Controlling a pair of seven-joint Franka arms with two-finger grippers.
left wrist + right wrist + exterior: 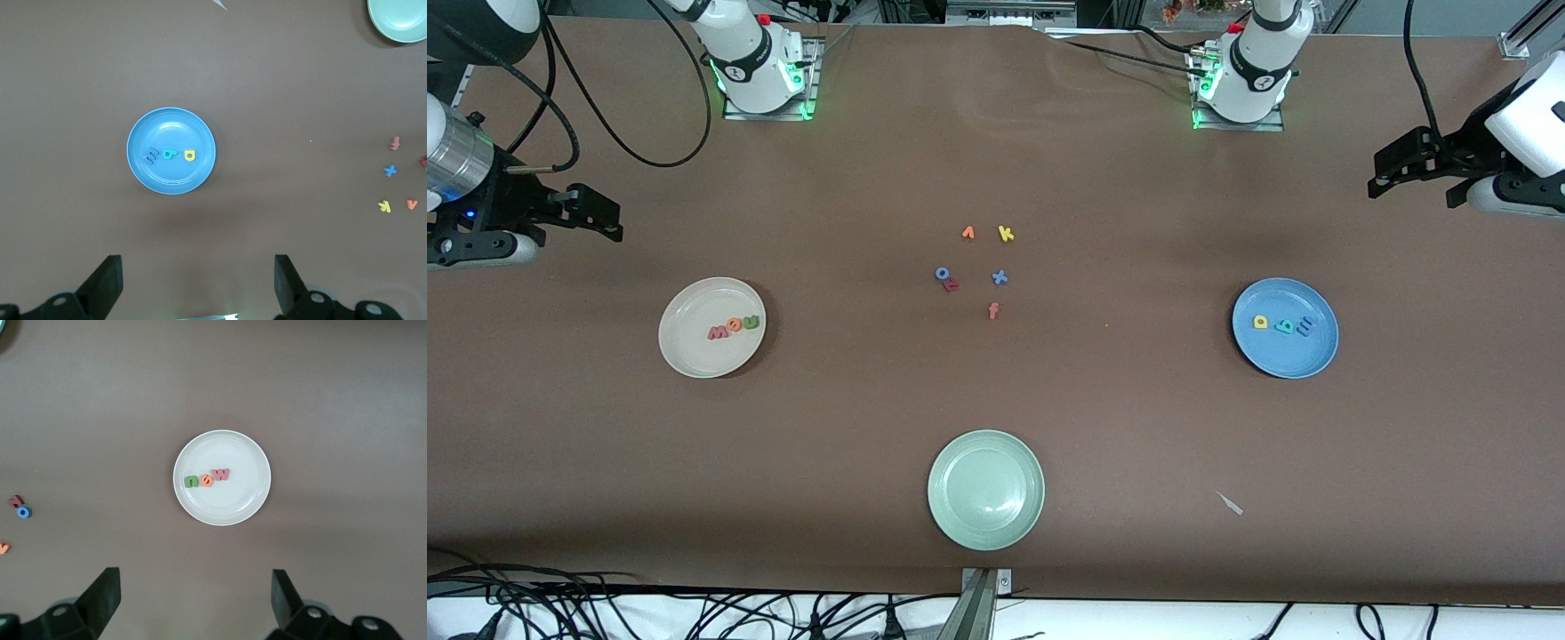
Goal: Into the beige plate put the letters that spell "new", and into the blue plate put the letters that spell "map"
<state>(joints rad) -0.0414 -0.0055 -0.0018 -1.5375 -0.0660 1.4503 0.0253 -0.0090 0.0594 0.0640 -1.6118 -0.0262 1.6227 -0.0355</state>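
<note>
Green plate bare, seemingly | left end effector apart | right end effector apart

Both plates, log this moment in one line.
beige plate: n, e, w inside | blue plate: m, a, p inside | both arms waiting, fingers open

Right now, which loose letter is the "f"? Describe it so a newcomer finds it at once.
Start at the pale green plate at the table edge nearest the front camera, then look farther from the camera to the cluster of loose letters mid-table. The red-orange "f" is the cluster's letter nearest that plate, lying alone just camera-side of the blue "x"; the orange "v" lies farthest away.
</note>
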